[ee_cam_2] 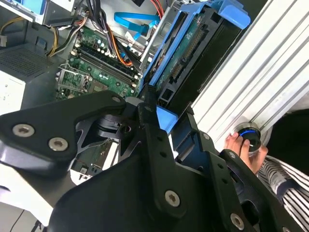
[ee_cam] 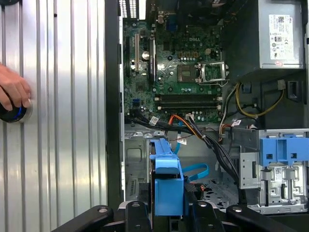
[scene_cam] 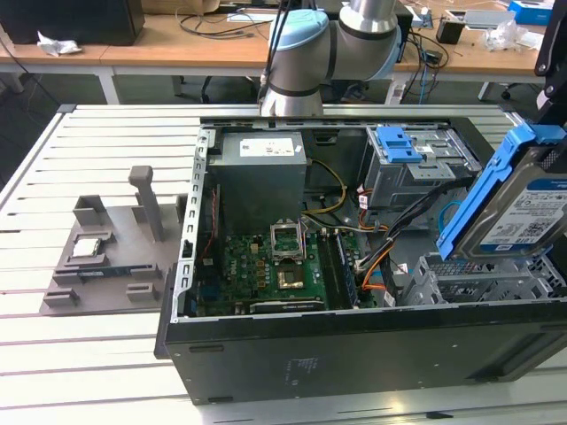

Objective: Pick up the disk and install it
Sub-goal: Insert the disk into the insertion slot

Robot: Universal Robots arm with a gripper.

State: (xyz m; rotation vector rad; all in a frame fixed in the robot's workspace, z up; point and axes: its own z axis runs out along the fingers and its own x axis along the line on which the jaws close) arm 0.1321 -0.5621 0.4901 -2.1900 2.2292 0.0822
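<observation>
The disk (scene_cam: 518, 208) is gripped by the half-open gripper (ee_cam: 169, 212), whose fingers are clamped on either side of its blue caddy bracket. It is held tilted just above the drive cage (scene_cam: 478, 282), which is set in a corner of the open computer case (scene_cam: 354, 354). Its long axis is slanted, with the lower end pointed down at the cage and the upper end kept at the gripper. Whether that lower end touches the cage cannot be told.

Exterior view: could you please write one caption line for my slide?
The arm holds the disk tilted over the drive cage at the exterior view's right of the open case.
</observation>
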